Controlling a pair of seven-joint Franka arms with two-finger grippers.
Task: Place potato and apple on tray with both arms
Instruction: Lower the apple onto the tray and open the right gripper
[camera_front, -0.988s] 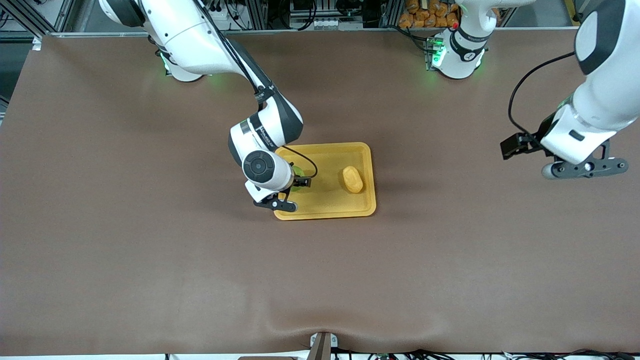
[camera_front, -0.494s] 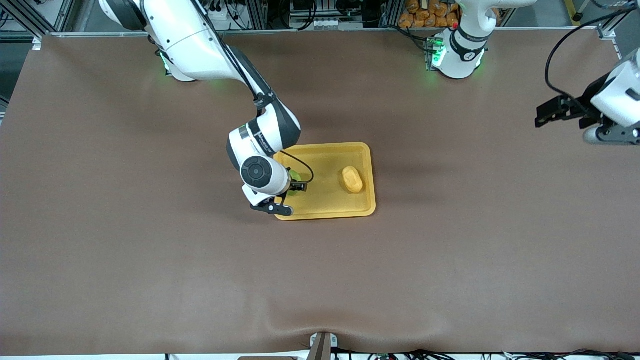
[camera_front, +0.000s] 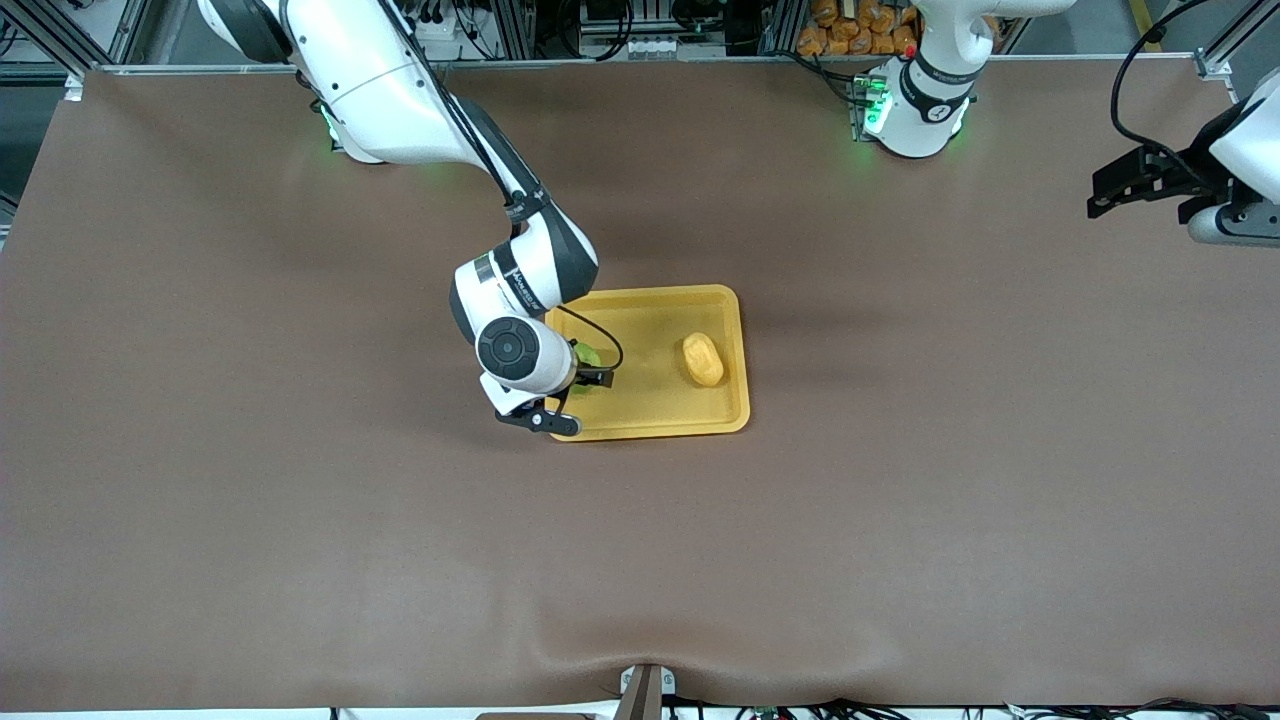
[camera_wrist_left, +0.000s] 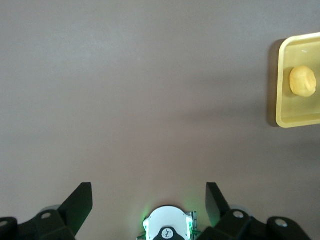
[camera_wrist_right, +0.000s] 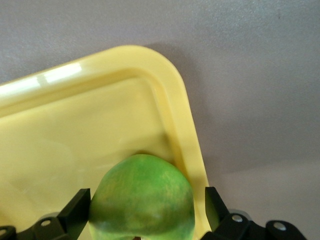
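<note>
Right arm: comes from its base at the worktop's top edge and reaches down over the tray's end toward the right arm's side.
Right hand (camera_front: 578, 378): low over that end of the tray, fingers (camera_wrist_right: 75, 212) spread a little wider than the apple, one on each side of it; whether they press on it I cannot tell.
Apple (camera_wrist_right: 142, 200): yellow-green, inside the tray, close against the raised rim at the right arm's end.
Tray (camera_front: 640, 425): yellow, shallow, rounded corners, near the worktop's middle; bare floor between apple and potato.
Potato (camera_front: 703, 359): lying in the tray toward the left arm's end, apart from the apple, just inside the rim there.
Worktop (camera_front: 300, 520): brown, bare all round the tray; wide open room toward the front edge and toward both side edges.
Left arm: still moving up and away from the tray, raised near the worktop's corner at its own end.
Left hand (camera_wrist_left: 150, 207): high over bare worktop, well apart from the tray, fingers (camera_wrist_left: 80, 202) wide apart, nothing between them.
</note>
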